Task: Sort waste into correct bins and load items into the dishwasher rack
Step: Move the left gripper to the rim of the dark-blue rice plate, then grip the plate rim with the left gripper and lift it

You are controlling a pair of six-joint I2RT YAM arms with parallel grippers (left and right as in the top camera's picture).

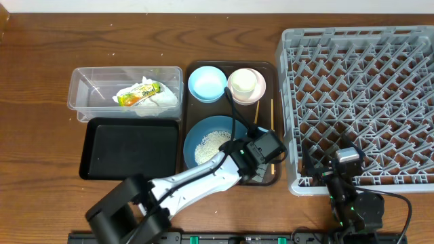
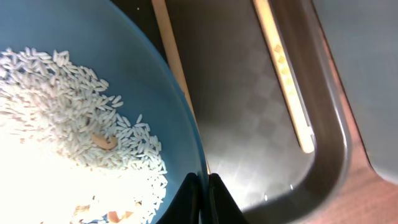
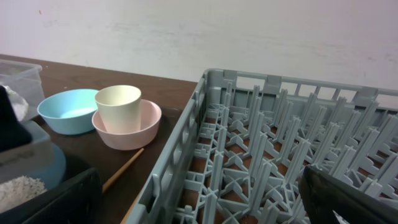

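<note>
On brown serving tray point(image 2: 249, 112), left tool point(image 2: 203, 198) clamping dark-blue bowl point(image 2: 124, 37) rim (rice scraps point(image 2: 68, 112) inside); right tool point(image 1: 344, 157) hanging open. Next probably: lifting level, tipping rice into black tray point(image 1: 129, 148).

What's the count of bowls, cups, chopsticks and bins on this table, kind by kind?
Bowls: 3 (dark-blue bowl, light-blue bowl, pink bowl)
Cups: 1 (white cup)
Chopsticks: 2
Bins: 2 (clear tub, black tray)
Total: 8

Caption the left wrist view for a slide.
Left gripper pinches the dark-blue bowl by its rim; rice inside, chopsticks alongside on the brown tray.
</note>
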